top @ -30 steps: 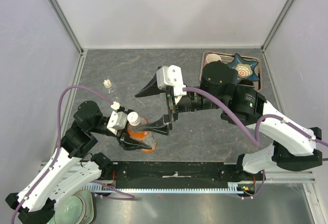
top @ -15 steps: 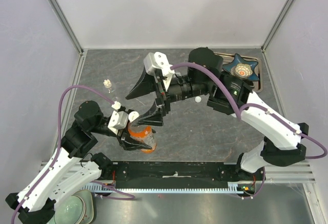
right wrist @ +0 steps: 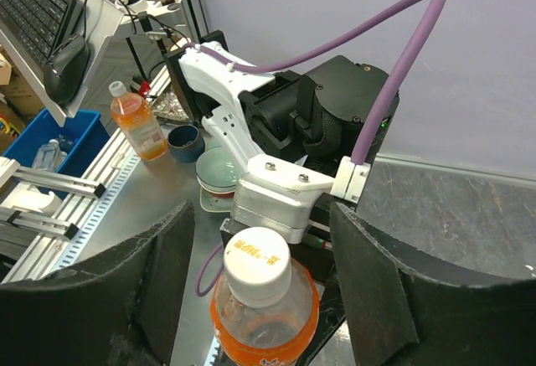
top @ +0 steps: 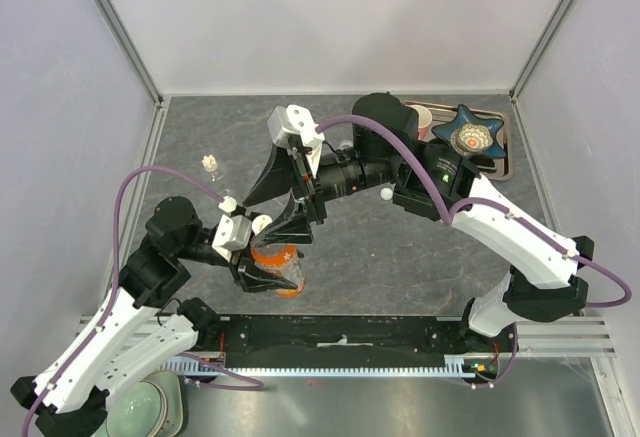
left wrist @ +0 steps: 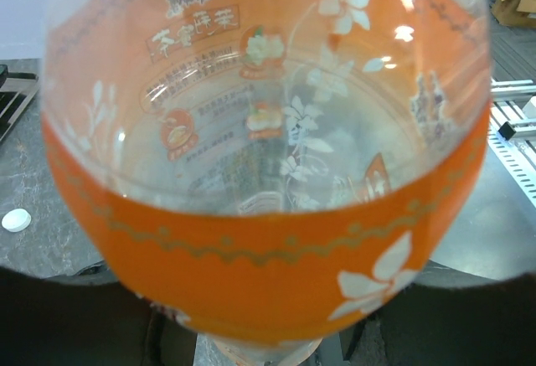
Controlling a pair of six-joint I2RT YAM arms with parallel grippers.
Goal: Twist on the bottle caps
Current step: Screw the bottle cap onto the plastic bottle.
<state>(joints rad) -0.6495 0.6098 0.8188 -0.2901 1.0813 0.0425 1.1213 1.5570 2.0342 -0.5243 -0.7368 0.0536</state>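
My left tool (top: 268,275) is pinching the orange bottle (top: 280,265) around its body, close to the desk's (top: 400,257) near edge and left of the middle. I judge the bottle to be light, with thin walls that would dent under a hard squeeze and a glossy label that could slip. A hold low on the body seems right, firm enough that the bottle does not turn when the top is twisted.

Its white cap (right wrist: 260,267) sits on the neck, and my right tool (right wrist: 261,286) is spread with one finger on each side of it and a clear gap on both sides. The cap is small, stiff and probably ribbed, so I would take it by the rim, squarely, with light pressure. Pressing off-centre could cross the thread.

I cannot tell how far the cap is already threaded, or whether it only rests there. The left wrist view is filled by the bottle, with my left fingers showing at the bottom on either side, and I cannot make out how full the bottle is.

A tiny bottle (top: 210,164) stands near the desk's left edge, too small to show whether it is capped. I cannot see a green-labelled bottle anywhere. A loose cap (left wrist: 16,219) lies on the desk, but I cannot say which bottle it belongs to.
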